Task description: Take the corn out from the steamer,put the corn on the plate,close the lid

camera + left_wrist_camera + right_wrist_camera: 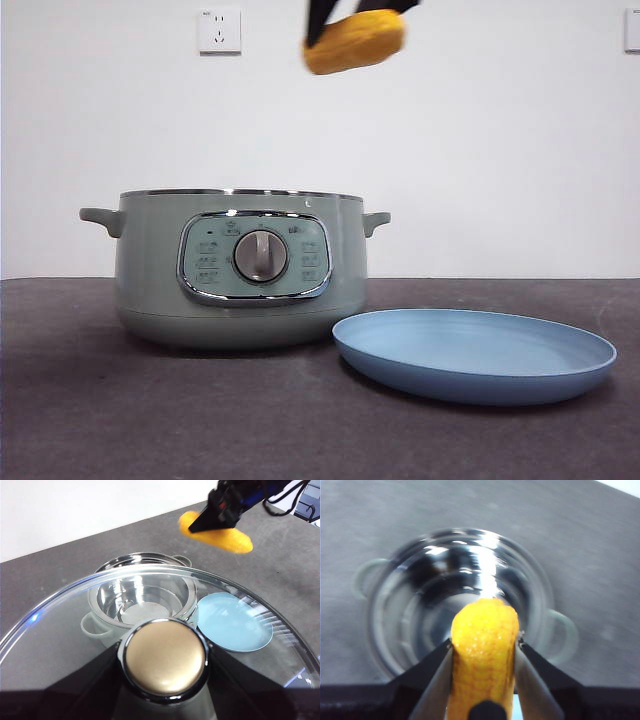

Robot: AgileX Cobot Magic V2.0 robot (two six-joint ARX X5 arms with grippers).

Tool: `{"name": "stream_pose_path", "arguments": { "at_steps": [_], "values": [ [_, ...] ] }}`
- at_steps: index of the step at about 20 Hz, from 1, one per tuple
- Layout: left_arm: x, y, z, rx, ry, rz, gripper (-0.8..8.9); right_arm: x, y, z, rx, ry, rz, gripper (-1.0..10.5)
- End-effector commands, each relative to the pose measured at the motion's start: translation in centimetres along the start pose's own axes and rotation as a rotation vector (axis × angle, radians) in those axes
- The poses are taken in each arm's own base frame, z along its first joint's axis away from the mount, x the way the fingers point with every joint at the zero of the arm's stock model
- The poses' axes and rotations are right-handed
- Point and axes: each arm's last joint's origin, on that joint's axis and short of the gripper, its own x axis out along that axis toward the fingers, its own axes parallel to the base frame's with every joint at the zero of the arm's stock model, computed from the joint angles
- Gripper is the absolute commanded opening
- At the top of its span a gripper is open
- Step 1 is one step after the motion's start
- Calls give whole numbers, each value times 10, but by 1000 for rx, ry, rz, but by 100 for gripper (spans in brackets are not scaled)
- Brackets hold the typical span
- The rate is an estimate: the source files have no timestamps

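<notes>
The sage-green steamer (240, 270) stands open on the dark table, its steel bowl (455, 595) empty. My right gripper (355, 15) is shut on the yellow corn (355, 42) and holds it high above the steamer's right side; the corn also shows in the right wrist view (482, 665) and the left wrist view (220, 534). The light-blue plate (475, 352) lies empty to the right of the steamer. My left gripper (165, 655) is shut on the knob (165, 660) of the glass lid (65, 625), held high above the table, out of the front view.
A white wall with a socket (219, 30) stands behind the table. The dark table top (100, 420) stretches in front of the steamer and the plate.
</notes>
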Motion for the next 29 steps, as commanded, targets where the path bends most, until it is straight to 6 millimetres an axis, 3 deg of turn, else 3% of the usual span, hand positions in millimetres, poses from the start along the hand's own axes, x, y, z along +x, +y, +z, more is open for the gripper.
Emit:
{"name": "stream_pose_path", "arguments": {
  "at_steps": [1, 4, 8, 12, 16, 24, 29],
  "values": [
    [-7, -1, 6, 23, -72, -1, -8, -1, -14, -14, 15, 32, -31, -17],
    [-7, -1, 5, 22, -70, -2, -9, 2, -30, -47, 59, 63, -66, -17],
    [-7, -1, 5, 20, -70, -2, -9, 17, -50, -109, 188, 41, -76, -17],
    [-7, -1, 5, 9, -67, -2, -9, 50, -59, -163, 279, 59, -45, -17],
    [-7, -1, 5, -1, -67, -2, -9, 77, -58, -201, 345, 38, -46, -17],
    [-7, -1, 5, -12, -70, -2, -9, 113, -59, -229, 387, 88, -53, -16],
    [-5, 0, 9, -37, -98, -3, -9, 117, -59, -233, 398, 113, -60, 10]
  ]
}}
